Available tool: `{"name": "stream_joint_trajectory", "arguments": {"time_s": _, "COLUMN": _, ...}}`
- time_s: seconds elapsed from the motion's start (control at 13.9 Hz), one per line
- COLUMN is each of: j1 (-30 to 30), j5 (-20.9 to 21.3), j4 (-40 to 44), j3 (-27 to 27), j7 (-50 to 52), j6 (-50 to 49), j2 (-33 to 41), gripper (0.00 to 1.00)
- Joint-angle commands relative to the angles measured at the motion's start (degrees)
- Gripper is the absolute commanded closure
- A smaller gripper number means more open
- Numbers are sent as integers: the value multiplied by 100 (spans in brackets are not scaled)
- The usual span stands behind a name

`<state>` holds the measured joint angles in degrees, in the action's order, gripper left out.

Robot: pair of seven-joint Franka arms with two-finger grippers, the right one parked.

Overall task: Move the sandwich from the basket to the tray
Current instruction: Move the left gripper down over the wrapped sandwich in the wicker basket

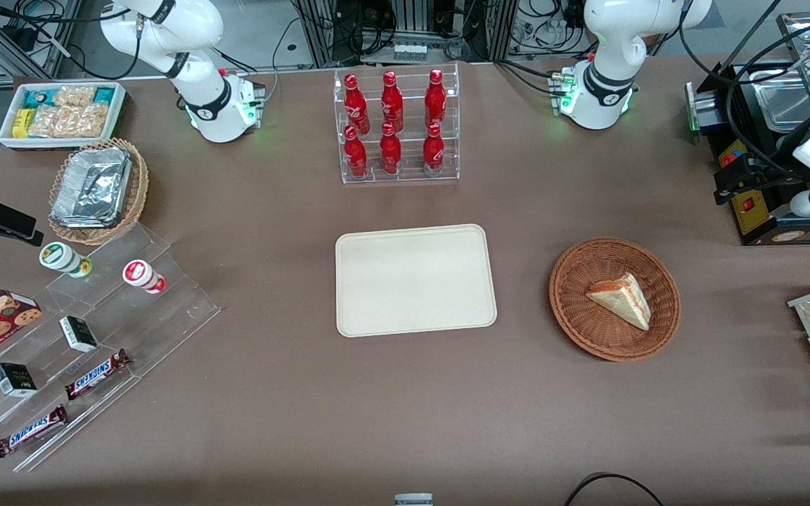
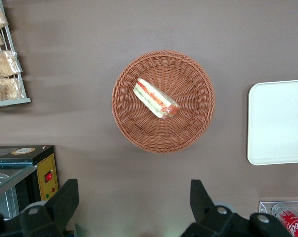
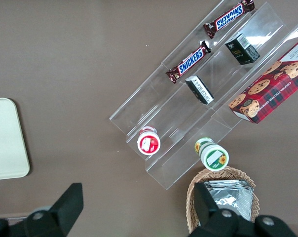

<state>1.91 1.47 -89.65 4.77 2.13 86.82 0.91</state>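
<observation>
One sandwich [image 1: 621,300] lies in the basket [image 1: 574,309] on the brown tabletop [image 1: 271,407], toward the working arm's end; from the tray [image 1: 415,280] the basket sits at about 3 o'clock, apart from it. High above the basket, the gripper [image 2: 134,202] hangs with its fingers spread wide, holding nothing. Farther from the front camera stands a rack of red bottles [image 1: 394,123].

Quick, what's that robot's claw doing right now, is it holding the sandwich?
Gripper: open, holding nothing, hanging above the table; the sandwich lies in the basket.
</observation>
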Motion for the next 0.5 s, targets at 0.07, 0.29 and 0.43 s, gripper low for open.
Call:
{"name": "stream_joint_trajectory", "arguments": {"time_s": 0.07, "j1": -7, "j5": -24, "j4": 70, "j3": 24, "j7": -28, "j6": -78, "j2": -38, "gripper": 0}}
{"name": "stream_joint_trajectory", "arguments": {"time_s": 0.29, "j1": -7, "j5": -41, "j4": -253, "j3": 77, "j7": -2, "j6": 53, "j2": -231, "gripper": 0}}
{"name": "stream_joint_trajectory", "arguments": {"time_s": 0.43, "j1": -7, "j5": -42, "j4": -691, "j3": 121, "j7": 94, "j6": 657, "j2": -363, "gripper": 0}}
